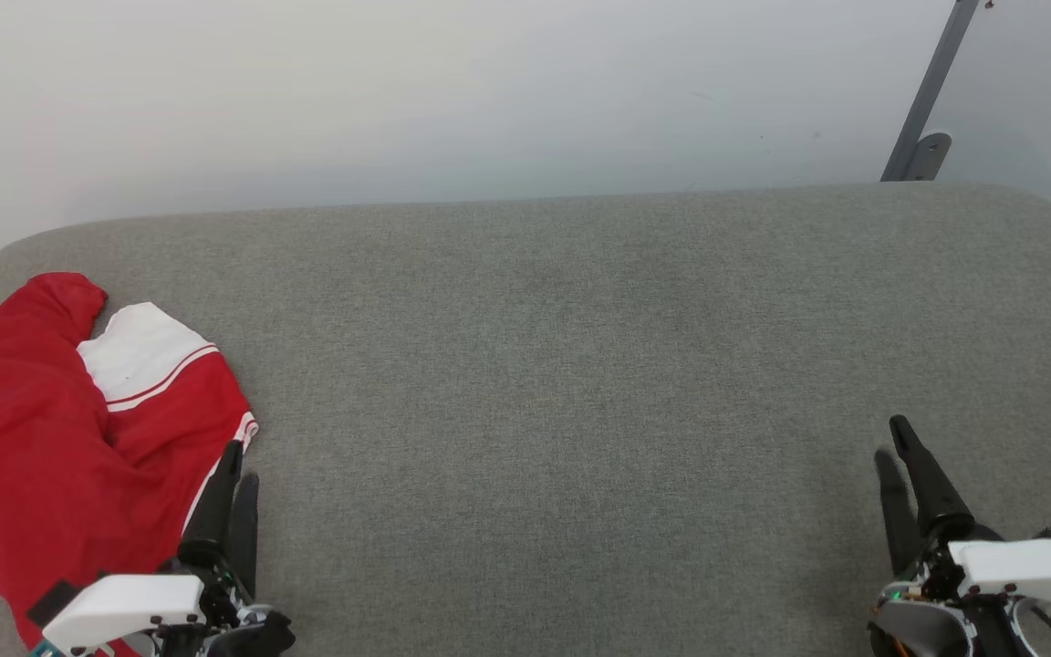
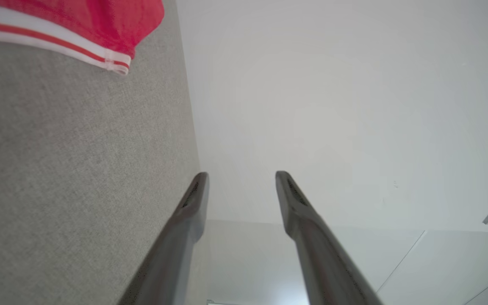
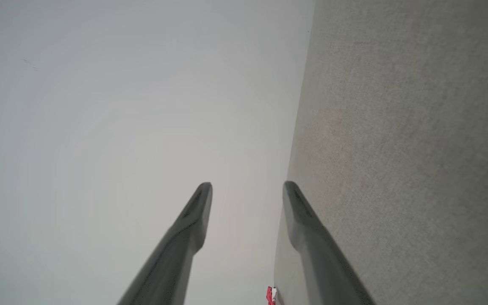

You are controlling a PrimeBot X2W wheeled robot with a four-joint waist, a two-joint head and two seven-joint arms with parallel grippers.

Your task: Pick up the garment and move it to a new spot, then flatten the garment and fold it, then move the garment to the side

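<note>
Pickup step, not begun; crumpled garment [image 1: 42, 438] far left; left gripper [image 1: 242, 462], right gripper [image 1: 889, 438] agape, empty; next, likely: reach left, pinch cloth.

The left gripper [image 2: 242, 173] holds its long dark jaws spread apart. A grey fabric-covered counter [image 2: 79, 169] fills the left side, a plain white wall [image 2: 333, 106] the right. The red jersey garment [image 2: 100, 17], with red-and-white striped trim, lies on the counter at upper left.
</note>
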